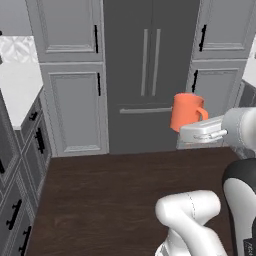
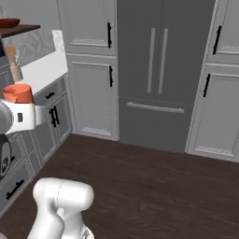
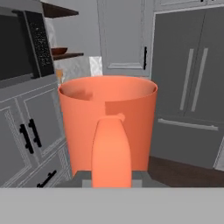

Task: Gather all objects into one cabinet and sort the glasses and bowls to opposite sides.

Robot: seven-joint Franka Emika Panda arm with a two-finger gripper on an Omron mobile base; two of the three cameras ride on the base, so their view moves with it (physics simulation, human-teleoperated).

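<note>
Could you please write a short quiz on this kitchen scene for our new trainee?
1. True or false: the gripper is shut on the orange mug.
2. Is the mug upright or tipped over? A) upright B) tipped over
3. What lies on the dark wooden shelf at the upper left of the right base view?

Key:
1. True; the hand view shows the mug's handle towards the camera, just above the gripper.
2. A; its open mouth faces up.
3. A dark red-brown bowl.
</note>
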